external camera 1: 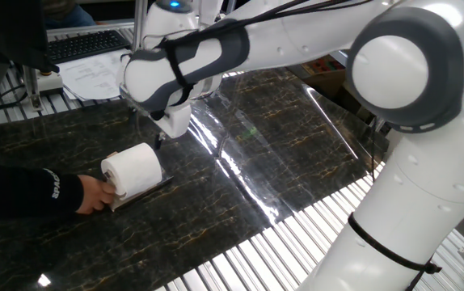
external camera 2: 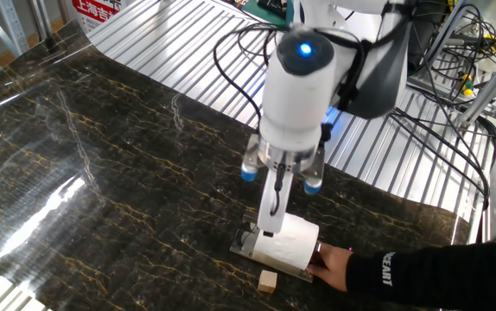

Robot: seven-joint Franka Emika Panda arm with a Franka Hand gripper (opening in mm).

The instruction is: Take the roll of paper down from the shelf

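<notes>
Bright overhead light, white glare streaks on the glossy dark table (external camera 1: pixel 297 137), sharp focus, soft shadows

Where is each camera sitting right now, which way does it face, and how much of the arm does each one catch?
One fixed view: beside the robot's base, looking down along the arm across the dark table; shows shoulder, forearm and wrist above the roll of paper.
The other fixed view: across the table, facing the robot; shows the wrist head-on and the gripper at the roll of paper on the shelf.
Both share the roll and a person's hand holding the shelf.
</notes>
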